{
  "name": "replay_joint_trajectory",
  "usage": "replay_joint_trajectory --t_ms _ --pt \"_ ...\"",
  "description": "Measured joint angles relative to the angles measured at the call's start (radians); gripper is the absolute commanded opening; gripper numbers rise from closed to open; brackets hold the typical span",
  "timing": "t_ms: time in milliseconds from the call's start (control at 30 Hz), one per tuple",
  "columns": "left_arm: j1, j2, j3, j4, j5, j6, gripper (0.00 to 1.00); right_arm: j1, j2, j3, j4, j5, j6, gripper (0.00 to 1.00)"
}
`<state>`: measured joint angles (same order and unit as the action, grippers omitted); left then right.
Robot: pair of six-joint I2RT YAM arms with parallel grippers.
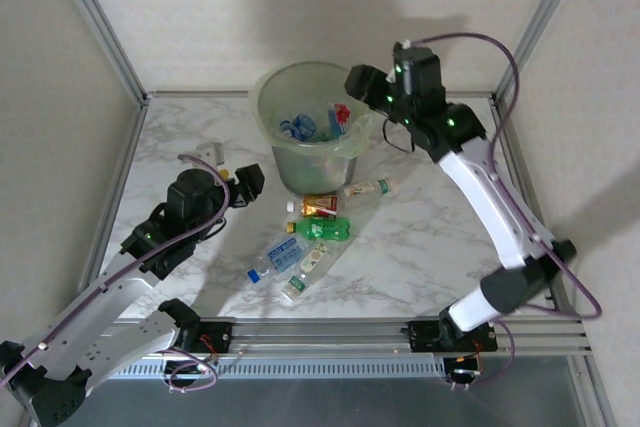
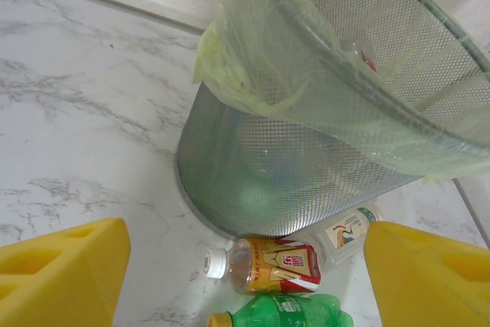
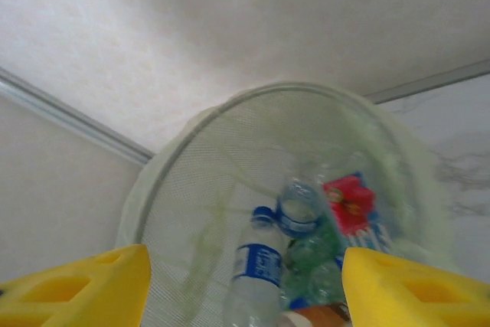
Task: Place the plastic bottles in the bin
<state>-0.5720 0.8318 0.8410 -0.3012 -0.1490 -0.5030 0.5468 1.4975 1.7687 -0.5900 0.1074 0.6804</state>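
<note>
The bin [image 1: 262, 107] stands at the back middle of the table, with several plastic bottles [image 1: 300, 127] inside. More bottles lie in front of it: a red-and-gold one [image 1: 318, 205], a clear one [image 1: 368, 189], a green one [image 1: 322, 229], and two more [image 1: 290, 265] nearer. My left gripper [image 1: 245, 185] is open and empty, left of the red-and-gold bottle [image 2: 268, 264] and the green bottle [image 2: 287, 313], with the bin's wall [image 2: 291, 166] beyond. My right gripper [image 1: 362, 82] hangs open and empty over the bin's right rim [image 3: 230, 112], above a blue-labelled bottle [image 3: 256, 273].
A small white object [image 1: 210, 154] lies on the marble table behind the left arm. Metal frame posts stand at the back corners, and an aluminium rail [image 1: 400, 332] runs along the near edge. The right arm reaches over the table's right side.
</note>
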Motion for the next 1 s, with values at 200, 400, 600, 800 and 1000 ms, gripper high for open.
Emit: replay_joint_trajectory --t_ms 200,400,600,800,1000 --pt "0.000 0.000 -0.004 0.008 0.019 -0.023 0.80 -0.095 -0.160 -0.309 0.002 0.072 0.098 0.74" --pt "0.000 0.000 -0.004 0.029 0.047 -0.049 0.79 -0.264 -0.122 -0.529 0.042 -0.025 0.202 0.68" --pt "0.000 0.000 -0.004 0.036 0.053 -0.060 0.79 -0.316 0.005 -0.586 0.122 -0.135 0.292 0.65" --pt "0.000 0.000 -0.004 0.039 0.057 -0.063 0.79 -0.316 0.130 -0.595 0.193 -0.188 0.378 0.64" --pt "0.000 -0.001 -0.014 0.050 0.069 -0.063 0.80 -0.316 0.206 -0.620 0.232 -0.224 0.452 0.64"
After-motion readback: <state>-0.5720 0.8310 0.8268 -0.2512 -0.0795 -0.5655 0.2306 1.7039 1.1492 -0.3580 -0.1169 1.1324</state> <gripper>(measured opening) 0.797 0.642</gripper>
